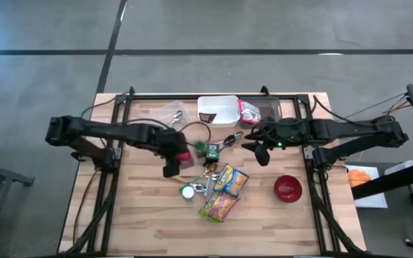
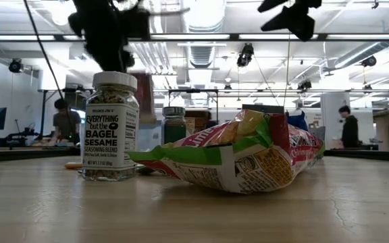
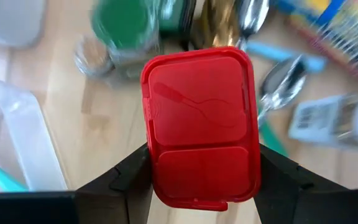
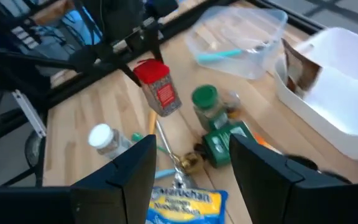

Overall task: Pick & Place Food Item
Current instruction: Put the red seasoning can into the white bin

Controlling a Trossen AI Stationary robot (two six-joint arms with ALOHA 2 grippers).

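1. Left gripper, left of table centre, is clamped on a spice jar w/ a flat red rectangular flip lid; the left wrist view shows one dark finger on each long side of the lid.
2. In the right wrist view the red-lidded jar hangs tilted in that grip, clear of the light wooden slat table.
3. Just beside it, twd centre: a green-lidded glass jar and a small dark-green tin, w/ metal spoons lying near.
4. Nearer the front edge: a white-capped glass shaker labelled "Everything but the Bagel Sesame", upright.
5. Next to it, two crinkled noodle packets, one blue and yellow, one green and pink, lie flat, touching; the low view shows one beside the shaker.
6. At the back, centre: a clear plastic tub holding a teal-handled utensil, then a white rectangular container, then a red-and-white printed pouch.
7. Right gripper hovers above the table right of centre, fingers apart, holding nothing.
8. Round red bowl sits near the front right, well apart from the packets.
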